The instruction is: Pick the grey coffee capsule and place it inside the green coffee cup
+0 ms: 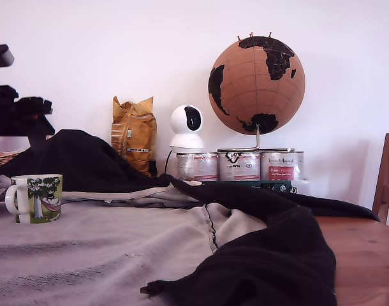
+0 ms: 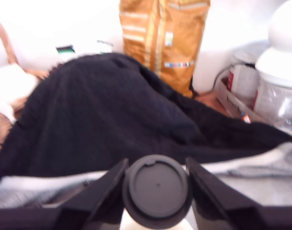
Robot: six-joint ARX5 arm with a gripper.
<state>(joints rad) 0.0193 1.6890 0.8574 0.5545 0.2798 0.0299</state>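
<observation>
In the wrist view my gripper (image 2: 157, 164) is shut on the grey coffee capsule (image 2: 157, 190). The capsule's round dark face points at the camera, with a black finger (image 2: 104, 189) pressed on each side. A sliver of white shows just under the capsule; I cannot tell what it is. In the exterior view the green coffee cup (image 1: 36, 198) stands upright on the grey cloth at the left, with its white handle toward the left edge. The dark arm (image 1: 19, 115) hangs above and behind the cup. The capsule cannot be made out in that view.
A black garment (image 1: 271, 255) lies across the grey cloth (image 1: 118, 248). It is heaped behind the cup and trails to the front right. At the back stand a yellow bag (image 1: 134, 134), a white camera (image 1: 186, 127), three silver tins (image 1: 239, 166) and a globe (image 1: 256, 85). A wooden chair (image 1: 387, 182) is at the right.
</observation>
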